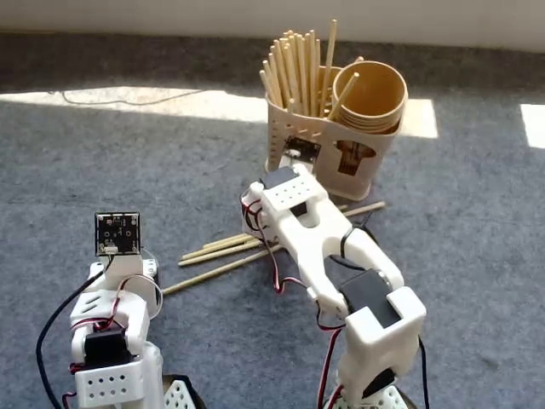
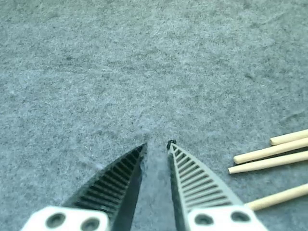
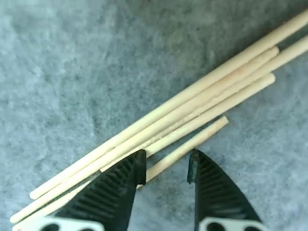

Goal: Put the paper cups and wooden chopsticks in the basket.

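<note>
A pale slotted basket (image 1: 368, 175) stands at the back of the grey carpet. It holds a bunch of upright wooden chopsticks (image 1: 296, 68) and stacked paper cups (image 1: 375, 95). Several loose chopsticks (image 1: 223, 251) lie on the carpet in front of it. My right gripper (image 3: 166, 162) hangs open just over that bundle of chopsticks (image 3: 192, 113), and the end of the nearest stick runs between its two fingertips. In the high view the right arm (image 1: 328, 247) covers its own fingers. My left gripper (image 2: 158, 144) points at bare carpet, open by a narrow gap, with chopstick ends (image 2: 274, 151) off to one side.
The left arm (image 1: 115, 324) sits folded at the near left. A thin cable (image 1: 111, 98) trails across the carpet at the far left. Open carpet lies to the left of and behind the loose sticks.
</note>
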Robot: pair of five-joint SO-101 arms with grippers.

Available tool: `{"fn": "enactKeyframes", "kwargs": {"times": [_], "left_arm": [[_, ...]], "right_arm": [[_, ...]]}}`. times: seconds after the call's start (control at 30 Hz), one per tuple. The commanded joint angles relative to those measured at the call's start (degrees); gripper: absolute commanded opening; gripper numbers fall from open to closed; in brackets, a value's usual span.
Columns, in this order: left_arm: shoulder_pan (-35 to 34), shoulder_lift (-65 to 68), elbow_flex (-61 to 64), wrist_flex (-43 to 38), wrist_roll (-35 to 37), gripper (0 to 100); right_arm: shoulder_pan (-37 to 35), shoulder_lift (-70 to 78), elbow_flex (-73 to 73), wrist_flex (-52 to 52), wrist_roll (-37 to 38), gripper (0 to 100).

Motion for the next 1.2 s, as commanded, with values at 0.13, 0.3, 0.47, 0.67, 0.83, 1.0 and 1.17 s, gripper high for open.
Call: {"fn": "enactKeyframes", "kwargs": {"times": [0.13,0.3,0.47,0.67,0.83,1.0,1.17], "left_arm": [[-0.57,-0.04,1.27,-1.14,0.18,8],[-0.57,-0.04,1.27,-1.14,0.18,8],[-0.57,-0.04,1.27,-1.14,0.18,8],[-0.57,-0.04,1.27,-1.14,0.18,8],[-0.57,-0.04,1.27,-1.14,0.18,8],[-0.57,-0.04,1.27,-1.14,0.18,8],[-0.57,-0.04,1.27,-1.14,0.18,8]], "right_arm": [[2.33,-0.75,-2.59,-0.57,-0.7,15.7],[1.89,-0.4,-2.15,-2.77,-0.7,15.7],[1.63,-0.31,1.63,-4.53,-0.7,15.6],[-1.54,-0.48,6.37,-4.62,-0.35,15.6],[-3.74,-0.75,9.45,-4.53,-0.26,15.6],[-3.74,-0.75,10.42,-3.38,2.99,10.3],[-3.38,-0.84,10.51,-3.3,6.95,0.3]]}}
